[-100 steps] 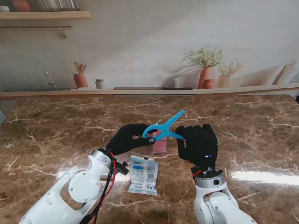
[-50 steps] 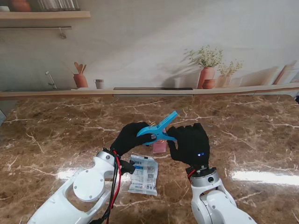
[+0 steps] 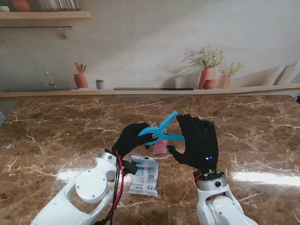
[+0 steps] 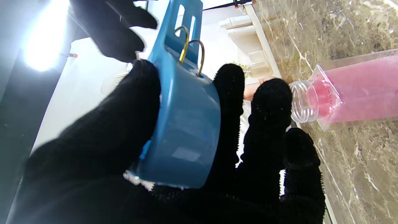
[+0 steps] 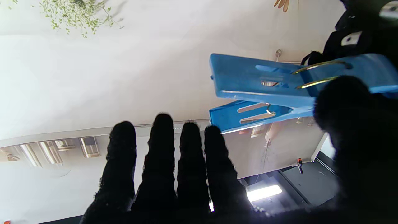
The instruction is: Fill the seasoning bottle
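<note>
A large blue plastic clip [image 3: 159, 131] is pinched in my left hand [image 3: 131, 139], held in the air over the middle of the marble table; the left wrist view shows thumb and fingers wrapped round its rounded end [image 4: 183, 124]. My right hand [image 3: 197, 140] stands just right of the clip with its four fingers [image 5: 164, 174] straight and apart, thumb [image 5: 351, 124] by the clip's handles [image 5: 264, 84]. The clear seasoning bottle [image 3: 160, 148] with pink contents stands behind the clip, its mouth uncapped [image 4: 300, 101]. A white and blue seasoning packet [image 3: 144, 175] lies flat nearer to me.
The brown marble table [image 3: 56, 136] runs wide to both sides. A low ledge [image 3: 150, 92] lines its far edge, in front of a kitchen backdrop with printed pots and plants.
My right hand has let go of the clip's handles and spread its fingers upward, shifting slightly right. The left hand still grips the clip, which has tilted a little.
</note>
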Tool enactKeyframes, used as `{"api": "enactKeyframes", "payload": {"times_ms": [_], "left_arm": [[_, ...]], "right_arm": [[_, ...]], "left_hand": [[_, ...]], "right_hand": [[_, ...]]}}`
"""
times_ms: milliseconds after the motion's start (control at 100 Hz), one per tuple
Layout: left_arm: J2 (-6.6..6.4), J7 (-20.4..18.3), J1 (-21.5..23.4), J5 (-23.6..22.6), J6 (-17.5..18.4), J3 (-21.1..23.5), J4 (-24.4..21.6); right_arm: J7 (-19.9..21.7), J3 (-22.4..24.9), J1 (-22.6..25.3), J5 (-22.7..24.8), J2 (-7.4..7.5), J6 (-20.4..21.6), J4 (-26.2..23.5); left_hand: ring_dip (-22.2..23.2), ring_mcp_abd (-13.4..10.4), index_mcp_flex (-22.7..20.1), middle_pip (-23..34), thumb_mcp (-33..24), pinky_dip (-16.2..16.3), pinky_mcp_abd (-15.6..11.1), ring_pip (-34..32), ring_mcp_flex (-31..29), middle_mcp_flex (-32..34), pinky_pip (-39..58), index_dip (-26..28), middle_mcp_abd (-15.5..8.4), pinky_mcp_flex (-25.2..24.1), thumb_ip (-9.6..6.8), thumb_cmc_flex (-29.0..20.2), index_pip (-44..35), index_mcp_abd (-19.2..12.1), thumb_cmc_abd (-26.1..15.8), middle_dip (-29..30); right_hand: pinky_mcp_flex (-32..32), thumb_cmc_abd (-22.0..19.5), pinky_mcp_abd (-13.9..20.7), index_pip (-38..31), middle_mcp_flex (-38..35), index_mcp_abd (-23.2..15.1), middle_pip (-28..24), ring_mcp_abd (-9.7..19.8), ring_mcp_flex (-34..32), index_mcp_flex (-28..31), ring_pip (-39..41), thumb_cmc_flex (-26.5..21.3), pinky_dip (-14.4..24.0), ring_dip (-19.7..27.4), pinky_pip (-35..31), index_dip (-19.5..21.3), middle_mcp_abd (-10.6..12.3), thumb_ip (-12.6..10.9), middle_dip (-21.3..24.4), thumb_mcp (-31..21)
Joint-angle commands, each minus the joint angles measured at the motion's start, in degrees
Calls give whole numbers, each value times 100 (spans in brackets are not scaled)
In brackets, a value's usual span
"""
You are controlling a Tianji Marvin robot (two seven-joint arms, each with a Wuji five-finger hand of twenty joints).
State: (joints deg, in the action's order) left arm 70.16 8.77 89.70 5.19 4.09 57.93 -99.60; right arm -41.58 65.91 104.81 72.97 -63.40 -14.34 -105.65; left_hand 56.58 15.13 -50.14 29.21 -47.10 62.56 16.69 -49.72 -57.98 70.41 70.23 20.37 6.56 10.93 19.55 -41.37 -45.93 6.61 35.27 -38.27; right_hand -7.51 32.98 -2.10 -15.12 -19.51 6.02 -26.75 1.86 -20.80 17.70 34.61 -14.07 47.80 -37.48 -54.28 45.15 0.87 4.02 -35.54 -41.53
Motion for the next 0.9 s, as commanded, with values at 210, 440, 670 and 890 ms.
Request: {"api": "enactKeyframes", "payload": {"times_ms": [210, 440, 670, 890], "left_arm": [[-10, -56, 51, 117, -192, 14, -141], [-34, -190, 73, 257, -259, 43, -203], [-85, -414, 111, 441, -289, 113, -296], [-164, -760, 106, 576, -314, 187, -324]], "right_arm": [[674, -11, 161, 528, 156, 54, -304], [906, -129, -49, 1065, 261, -147, -239], [1007, -167, -314, 1451, 328, -313, -64], [1094, -129, -494, 1721, 382, -364, 115]], "left_hand": [[-45, 84, -234, 284, -1008, 83, -72, -210, -285, 423, 426, 566, 2, 77, -295, -759, -1162, -1072, -259, 122], [-29, 113, -240, 342, -1036, 97, -80, -266, -303, 431, 482, 584, 28, 80, -299, -760, -1172, -1031, -228, 135], [-7, 137, -251, 422, -1081, 122, -107, -337, -317, 435, 545, 623, 32, 89, -304, -745, -1197, -1021, -208, 122], [-1, 123, -255, 512, -1124, 140, -161, -402, -351, 461, 626, 705, -6, 85, -324, -745, -1229, -1065, -189, 99]], "right_hand": [[1257, 447, 372, 1718, 1230, 673, 2671, -81, 1587, -949, -2864, 588, -141, 1657, 1862, -1776, -516, -249, 1658, -464], [1326, 405, 356, 1797, 1245, 679, 2872, -43, 1674, -856, -3543, 371, -571, 2488, 2666, -3229, -563, -245, 2843, -213], [1294, 402, 335, 1800, 1243, 538, 2893, 37, 1677, -815, -3585, 11, -651, 2923, 2857, -3651, -519, -248, 3168, -46], [1278, 443, 284, 1613, 1223, 352, 2798, 6, 1664, -904, -3527, -662, -759, 2681, 2552, -2807, -494, -297, 2653, 264]]}}
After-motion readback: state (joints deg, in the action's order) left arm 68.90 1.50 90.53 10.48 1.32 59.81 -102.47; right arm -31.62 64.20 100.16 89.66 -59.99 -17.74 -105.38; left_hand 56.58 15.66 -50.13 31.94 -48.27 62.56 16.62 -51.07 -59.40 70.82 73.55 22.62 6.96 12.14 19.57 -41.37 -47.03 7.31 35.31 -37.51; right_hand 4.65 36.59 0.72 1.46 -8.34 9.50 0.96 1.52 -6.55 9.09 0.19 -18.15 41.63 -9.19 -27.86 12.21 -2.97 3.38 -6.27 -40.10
